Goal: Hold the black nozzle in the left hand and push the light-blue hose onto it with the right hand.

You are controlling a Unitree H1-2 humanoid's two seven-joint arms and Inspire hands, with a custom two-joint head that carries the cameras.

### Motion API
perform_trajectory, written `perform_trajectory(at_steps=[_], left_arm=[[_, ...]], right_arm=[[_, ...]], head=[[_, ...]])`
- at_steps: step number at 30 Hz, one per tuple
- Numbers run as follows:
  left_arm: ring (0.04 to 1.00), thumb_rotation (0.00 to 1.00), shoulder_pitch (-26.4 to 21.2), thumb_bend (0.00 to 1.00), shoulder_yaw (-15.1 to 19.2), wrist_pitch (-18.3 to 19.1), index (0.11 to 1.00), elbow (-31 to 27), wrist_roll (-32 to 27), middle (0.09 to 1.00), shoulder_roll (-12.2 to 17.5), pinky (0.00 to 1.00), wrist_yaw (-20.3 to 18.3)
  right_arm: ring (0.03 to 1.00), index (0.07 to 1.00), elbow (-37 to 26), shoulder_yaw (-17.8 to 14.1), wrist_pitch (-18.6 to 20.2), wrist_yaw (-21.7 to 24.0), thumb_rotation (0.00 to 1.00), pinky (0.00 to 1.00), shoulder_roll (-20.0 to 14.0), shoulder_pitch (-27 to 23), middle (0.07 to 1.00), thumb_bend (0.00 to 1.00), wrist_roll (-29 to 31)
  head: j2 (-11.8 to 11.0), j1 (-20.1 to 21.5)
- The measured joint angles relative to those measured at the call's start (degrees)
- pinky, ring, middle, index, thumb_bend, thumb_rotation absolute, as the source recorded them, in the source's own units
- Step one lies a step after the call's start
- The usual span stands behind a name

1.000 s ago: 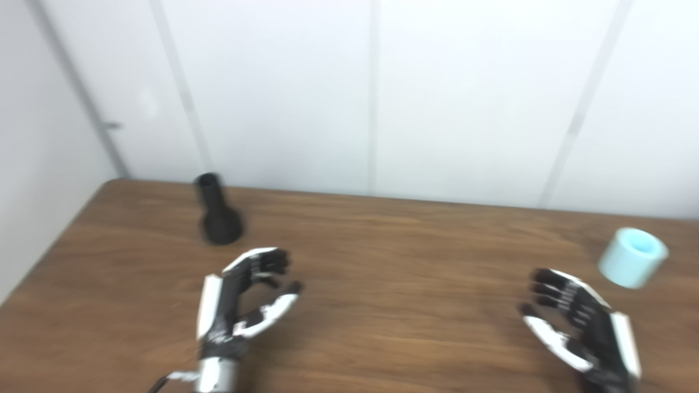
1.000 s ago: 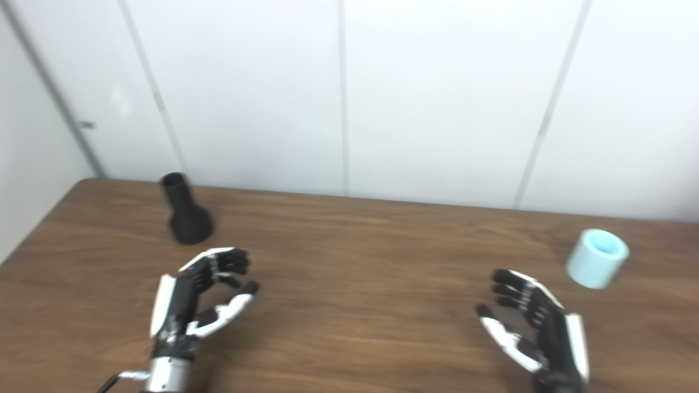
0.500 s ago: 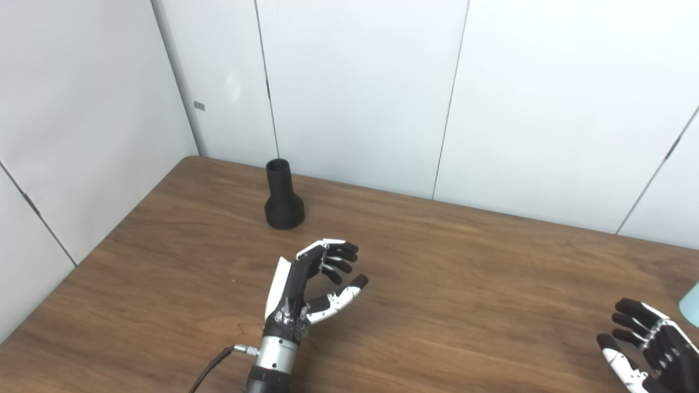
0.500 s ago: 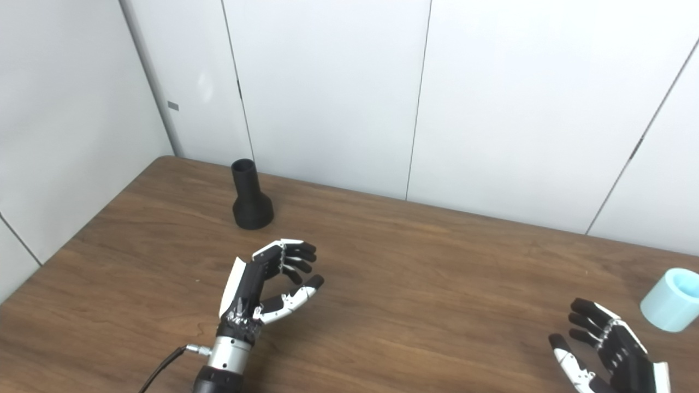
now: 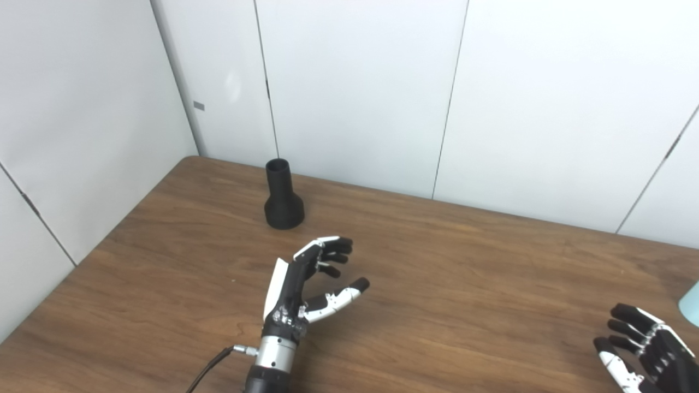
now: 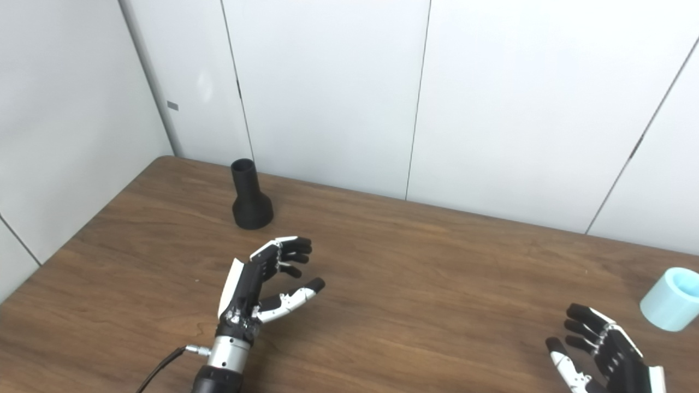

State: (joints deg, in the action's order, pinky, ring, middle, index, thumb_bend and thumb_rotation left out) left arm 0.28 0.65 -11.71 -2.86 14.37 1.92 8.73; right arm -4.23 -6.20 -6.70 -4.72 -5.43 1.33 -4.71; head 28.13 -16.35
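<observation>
The black nozzle (image 5: 283,195) stands upright on its wide base near the table's far left corner, narrow neck up. My left hand (image 5: 309,281) hovers open over the table, a short way in front and to the right of the nozzle, holding nothing. The light-blue hose piece (image 6: 670,299), a short tube standing on its end, rests near the right edge. My right hand (image 6: 606,358) is open and empty at the bottom right, in front and to the left of the hose. In the left eye view only a sliver of the hose (image 5: 692,297) shows.
The brown wooden table (image 5: 464,273) meets white wall panels (image 5: 355,93) along its far edge and on the left. A cable (image 5: 210,368) runs from my left wrist off the bottom edge.
The camera swung left between the oldest frames and half a second ago. Since then my left hand's fingers have lifted slightly toward the nozzle, and my right hand has sunk a little lower in view.
</observation>
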Motion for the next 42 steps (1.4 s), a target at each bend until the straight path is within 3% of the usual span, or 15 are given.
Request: perform_trajectory(at_steps=[6,9,15,23,27,32,38,42], left_arm=[[0.868,0.33,-0.05,0.87,1.28,2.60,0.886,-0.30,3.64,0.869,-0.96,0.88,2.64],[0.896,0.35,-0.08,0.89,2.30,2.99,0.923,-0.29,4.29,0.886,-1.42,0.93,4.30],[0.988,0.30,-2.49,0.89,5.48,2.04,0.997,2.68,1.95,0.969,-1.48,1.00,6.52],[0.996,0.27,-5.28,0.87,7.19,1.46,1.000,5.71,-1.16,1.000,0.33,0.98,6.73],[0.966,0.25,-5.00,0.87,7.89,4.51,1.000,4.48,-1.09,0.996,0.31,0.91,6.75],[0.993,0.28,-5.02,0.92,10.24,5.67,1.000,4.00,-4.01,0.999,0.61,0.93,6.56],[0.983,0.22,-4.98,0.87,12.48,7.55,1.000,3.83,-4.74,0.983,2.26,0.93,6.98],[0.973,0.24,-4.98,0.90,12.74,8.88,1.000,3.67,-4.37,0.968,2.41,0.95,7.22]], right_arm=[[0.733,0.694,-1.13,0.04,0.90,0.00,0.00,0.68,0.37,0.04,0.736,0.20,-0.17],[0.731,0.694,-1.36,0.05,1.69,0.05,0.00,0.68,0.37,0.08,0.734,0.20,-0.16],[0.733,0.694,-1.67,0.23,1.78,0.32,0.00,0.68,0.37,0.24,0.736,0.19,-0.11],[0.714,0.687,-2.19,0.25,2.07,0.28,0.00,0.67,0.60,0.32,0.723,0.19,-0.14],[0.706,0.680,-2.71,0.33,2.10,0.29,0.00,0.65,0.65,0.32,0.715,0.19,-0.13],[0.714,0.680,-3.10,0.27,2.78,0.28,0.00,0.67,0.71,0.32,0.721,0.19,-0.11],[0.694,0.665,-3.15,0.26,3.83,0.22,0.00,0.64,0.68,0.33,0.702,0.19,-0.59],[0.695,0.667,-3.25,0.27,4.00,0.20,0.00,0.63,0.71,0.33,0.704,0.19,-1.05]], head=[[0.00,0.26],[0.00,0.26],[0.00,0.26],[0.09,0.35],[0.26,0.61],[0.26,0.18],[0.00,-0.09],[0.00,-0.09]])
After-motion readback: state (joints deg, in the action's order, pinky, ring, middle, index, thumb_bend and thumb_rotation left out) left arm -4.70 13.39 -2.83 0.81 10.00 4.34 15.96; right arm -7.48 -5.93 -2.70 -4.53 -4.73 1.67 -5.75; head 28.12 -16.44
